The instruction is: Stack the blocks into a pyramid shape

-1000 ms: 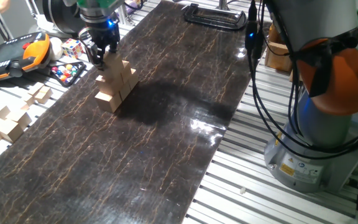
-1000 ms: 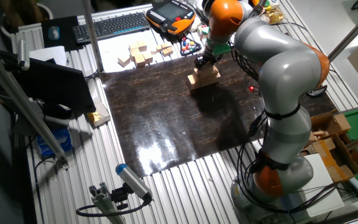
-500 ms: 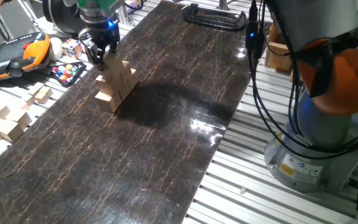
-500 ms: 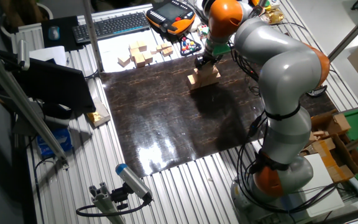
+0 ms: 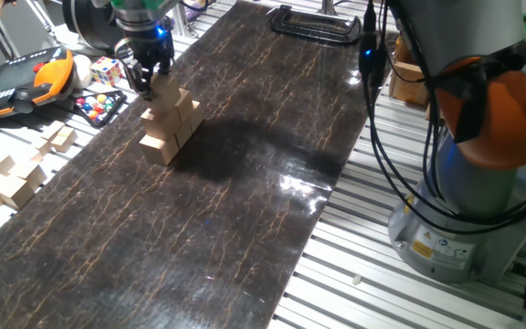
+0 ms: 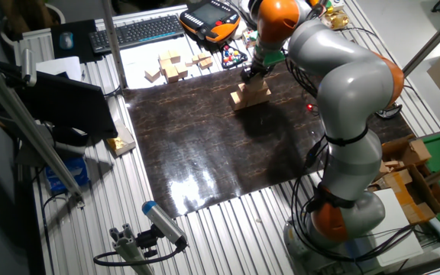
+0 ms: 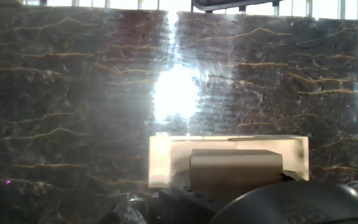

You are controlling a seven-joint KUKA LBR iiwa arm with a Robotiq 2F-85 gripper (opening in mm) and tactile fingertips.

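The dark marbled mat (image 5: pixel 245 174) is lying on the slatted table (image 5: pixel 354 265), gleaming under a light. The pyramid (image 5: pixel 170 123) of blocks is standing near the mat's far left edge. The gripper (image 5: pixel 149 80) is hovering right at its top block (image 5: pixel 173 97); whether the jaws are gripping it I cannot tell. Beyond the mat, loose pieces (image 5: pixel 12 178), a puzzle cube (image 5: pixel 106 68) and an orange pendant (image 5: pixel 26 78) are lying
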